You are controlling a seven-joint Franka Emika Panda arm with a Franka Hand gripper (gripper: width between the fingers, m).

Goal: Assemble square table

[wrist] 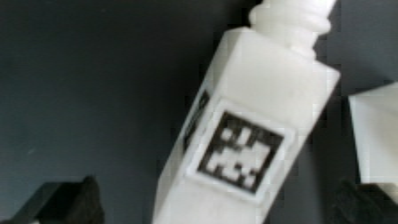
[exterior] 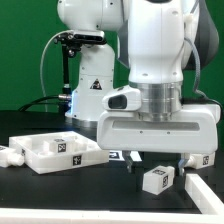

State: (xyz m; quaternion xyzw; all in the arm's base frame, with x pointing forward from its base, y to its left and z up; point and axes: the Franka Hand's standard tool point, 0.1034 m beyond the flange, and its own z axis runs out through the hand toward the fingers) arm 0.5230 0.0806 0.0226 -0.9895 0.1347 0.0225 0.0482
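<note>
Right now the gripper hangs straight above one leg, its jaws spread wide and holding nothing. That leg lies flat on the black table, with its tag facing up. In the wrist view the two dark fingertips stand one on each side of the leg's tagged end, clear of it. The leg's long axis runs nearly square to the line between those fingertips, leaning a little off it, and its narrow stepped end points away from them. So I judge a straight descent would close the jaws across the leg's short width, perhaps after a small wrist turn. The square tabletop lies well apart from the leg, towards the exterior view's left. Another white part lies near the leg on its other side and could be brushed.
</note>
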